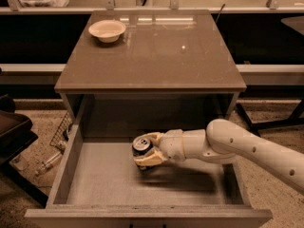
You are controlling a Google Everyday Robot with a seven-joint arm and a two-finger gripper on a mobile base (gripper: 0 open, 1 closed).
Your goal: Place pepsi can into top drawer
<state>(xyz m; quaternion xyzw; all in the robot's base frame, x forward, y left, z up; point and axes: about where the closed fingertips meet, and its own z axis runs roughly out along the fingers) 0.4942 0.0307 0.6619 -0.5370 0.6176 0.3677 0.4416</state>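
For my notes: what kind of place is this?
Probably a lab or office kitchenette: a cabinet with a bowl on top. The gripper holds the pepsi can in the open top drawer.

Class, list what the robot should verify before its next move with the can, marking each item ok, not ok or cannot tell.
1. Wide grey-brown top drawer pulled open: ok.
2. Hand inside the drawer, over its pale bottom: ok.
3. Hand shut on the dark-blue pepsi can: ok.
4. Can resting on the drawer bottom: cannot tell.
5. Cream bowl on the cabinet top, away from the arm: ok.
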